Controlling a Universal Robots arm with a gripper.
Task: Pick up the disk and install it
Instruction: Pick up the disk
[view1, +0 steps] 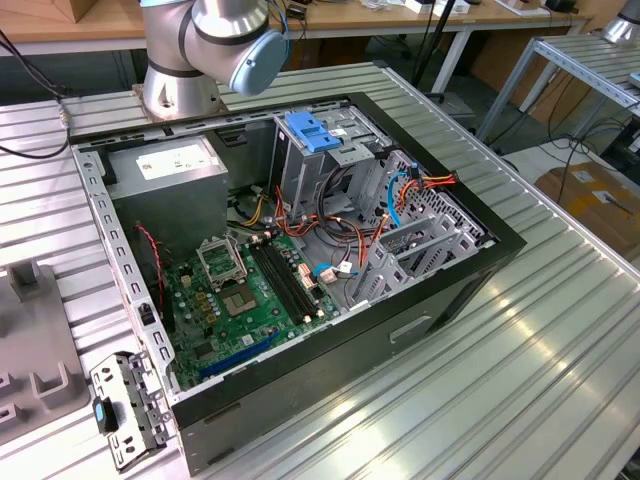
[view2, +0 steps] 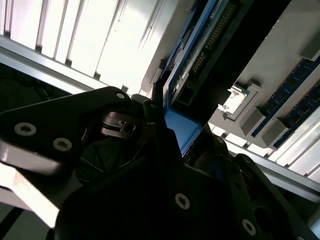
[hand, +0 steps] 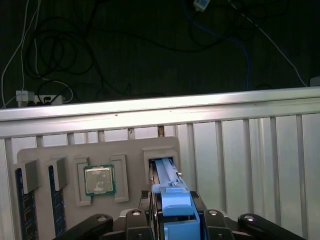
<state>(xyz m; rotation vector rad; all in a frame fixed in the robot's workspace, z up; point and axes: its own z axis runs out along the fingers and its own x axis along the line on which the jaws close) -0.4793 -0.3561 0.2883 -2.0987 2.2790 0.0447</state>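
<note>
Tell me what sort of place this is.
Probably a robotics lab or test workshop: a robot arm stands on a ribbed metal table beside an open computer case, and a grey fixture tray holds a processor chip.

We take this for a robotics lab: a robot arm (view1: 215, 45) stands on a ribbed metal counter (view1: 560, 340) beside an opened computer case (view1: 420, 320), with wooden workbenches (view1: 380, 18) far behind and cardboard (view1: 590, 200) on the floor.

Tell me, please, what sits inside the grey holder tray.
In the first wrist view, the holder tray holds the disk on edge, a processor and memory sticks; slot and gripper hide the disk's lower part.
</note>
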